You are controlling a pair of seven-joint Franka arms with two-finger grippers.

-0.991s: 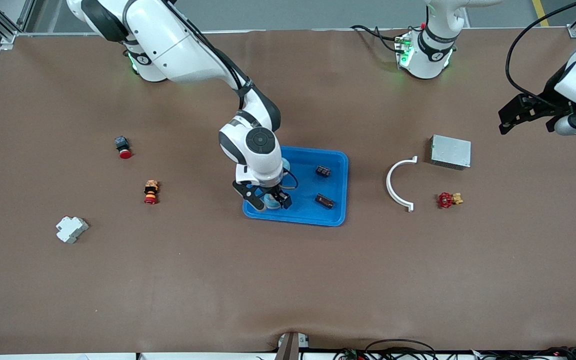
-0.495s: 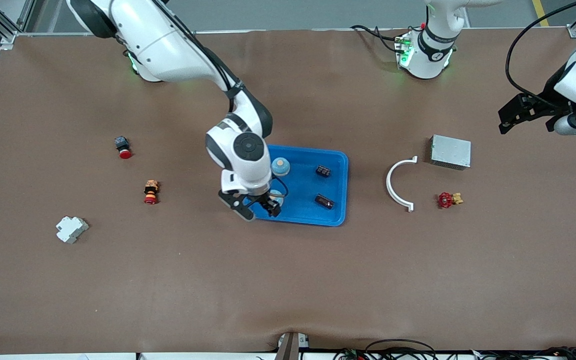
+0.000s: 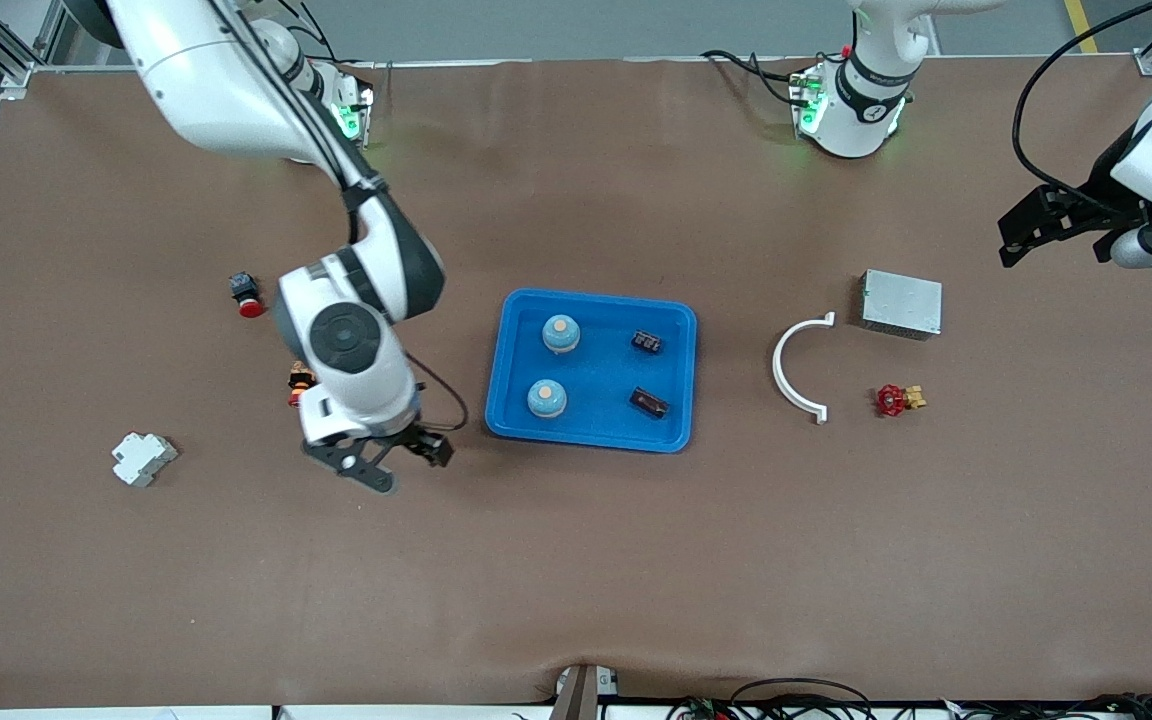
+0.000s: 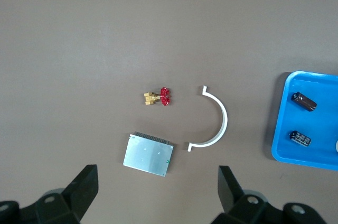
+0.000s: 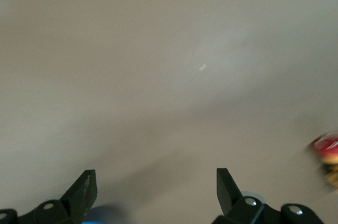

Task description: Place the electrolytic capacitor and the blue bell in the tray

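Note:
The bright-blue tray [image 3: 671,375] lies mid-table. In it stand two blue bells, one [image 3: 561,334] farther from the front camera and one [image 3: 546,398] nearer. Two dark electrolytic capacitors [image 3: 647,342] [image 3: 649,402] lie in its end toward the left arm. My right gripper [image 3: 393,466] is open and empty over bare table beside the tray, toward the right arm's end. My left gripper [image 3: 1054,232] is open and empty, high over the left arm's end; that arm waits. The left wrist view shows the tray [image 4: 285,129] with both capacitors [image 4: 304,101] [image 4: 300,138].
A white curved bracket [image 3: 796,368], a grey metal box [image 3: 901,303] and a red valve [image 3: 896,400] lie toward the left arm's end. A red-capped button [image 3: 247,294], an orange-red button [image 3: 301,383] and a white breaker [image 3: 143,458] lie toward the right arm's end.
My right gripper has let go of the nearer blue bell in the tray and moved out of the tray toward the right arm's end. The left arm has not moved.

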